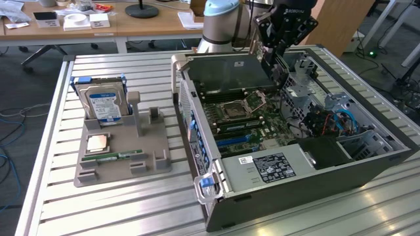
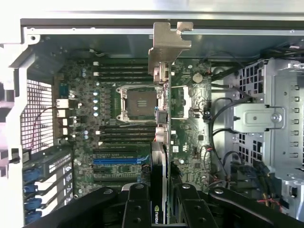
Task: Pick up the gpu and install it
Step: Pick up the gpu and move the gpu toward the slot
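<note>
The gpu [image 1: 229,73] is a flat dark card, lifted and hanging over the far end of the open computer case [image 1: 315,172]. My gripper [image 1: 271,55] is shut on its edge at the exterior view's right. In the wrist view the gpu [image 2: 160,142] shows edge-on, running away from my gripper [image 2: 161,209], with its metal bracket [image 2: 167,45] at the far end. Black fingers [image 2: 137,209] press on both sides of the card. Below it lie the motherboard [image 2: 90,109], the empty CPU socket [image 2: 137,102] and a blue slot [image 2: 116,161]. The card hangs above the board, apart from it.
A grey holder [image 1: 121,169] on the slatted table carries a blue-labelled hard drive [image 1: 104,105], a CPU chip [image 1: 98,142] and a green memory stick [image 1: 119,157]. Inside the case sit a drive cage [image 2: 270,118], loose cables [image 1: 328,123] and a power supply [image 1: 269,167].
</note>
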Tool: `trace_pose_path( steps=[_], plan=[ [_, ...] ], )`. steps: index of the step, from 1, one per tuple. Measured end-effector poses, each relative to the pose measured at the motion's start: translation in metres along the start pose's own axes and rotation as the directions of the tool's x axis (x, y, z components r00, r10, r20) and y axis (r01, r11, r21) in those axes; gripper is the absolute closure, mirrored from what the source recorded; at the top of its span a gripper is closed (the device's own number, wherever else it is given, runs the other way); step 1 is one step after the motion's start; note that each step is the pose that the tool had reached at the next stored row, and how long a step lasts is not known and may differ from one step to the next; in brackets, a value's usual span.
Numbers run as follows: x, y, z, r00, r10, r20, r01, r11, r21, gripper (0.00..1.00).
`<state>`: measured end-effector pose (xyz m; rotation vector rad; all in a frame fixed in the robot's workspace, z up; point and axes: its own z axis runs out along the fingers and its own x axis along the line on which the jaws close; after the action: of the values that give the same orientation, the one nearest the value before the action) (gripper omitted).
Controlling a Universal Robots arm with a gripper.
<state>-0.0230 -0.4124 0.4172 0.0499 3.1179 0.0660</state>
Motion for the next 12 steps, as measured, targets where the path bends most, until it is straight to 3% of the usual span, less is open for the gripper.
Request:
trace_pose_path(
  steps=[12],
  plan=[
    [-0.035, 0.0012, 0.0009, 1.0000, 0.000, 0.0000, 0.000, 1.0000, 0.0000, 0.74]
  ],
)
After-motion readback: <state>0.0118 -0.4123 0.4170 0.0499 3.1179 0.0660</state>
